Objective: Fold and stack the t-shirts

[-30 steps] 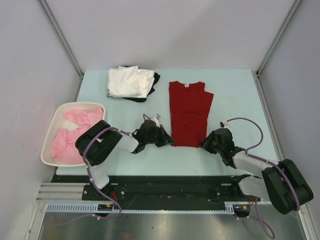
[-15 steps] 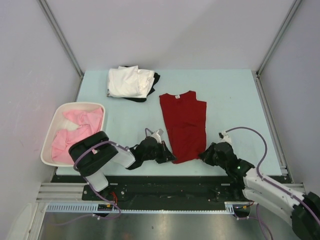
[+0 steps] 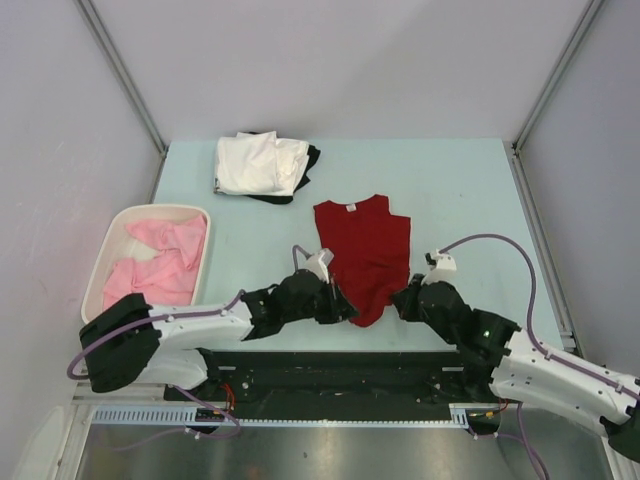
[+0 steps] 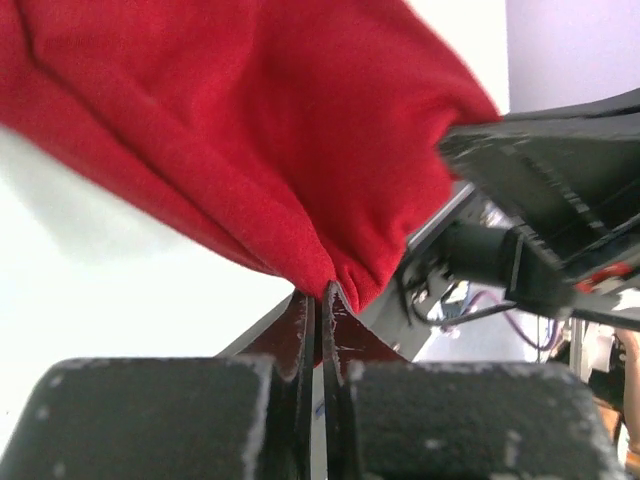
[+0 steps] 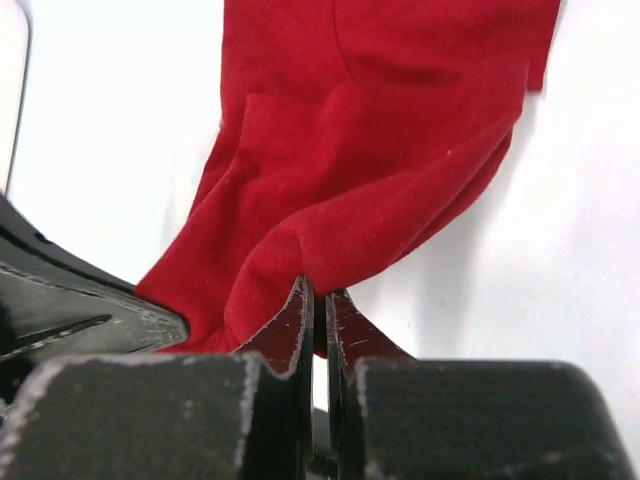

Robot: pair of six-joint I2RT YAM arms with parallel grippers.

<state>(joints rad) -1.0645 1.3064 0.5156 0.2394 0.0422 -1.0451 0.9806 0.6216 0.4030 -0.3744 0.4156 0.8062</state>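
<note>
Red t-shirt point(image 3: 362, 250) lies on table point(image 3: 470, 190), collar away from you | your left gripper point(image 3: 343, 308) pinches its near hem | your right gripper point(image 3: 401, 301) clamps that hem too

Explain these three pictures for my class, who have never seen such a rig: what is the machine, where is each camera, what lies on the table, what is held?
This is a robot with two arms bolted at the near edge of a table. The wide picture comes from a fixed camera above and behind them; the two close-ups come from cameras on the wrists. Each arm ends in a two-finger end effector. The left end effector and the right end effector are each shut on the near edge of the dark red t-shirt, whose rest lies on the table. Further back sits a folded white t-shirt on a black t-shirt. At the left, a white basket holds pink t-shirts.
</note>
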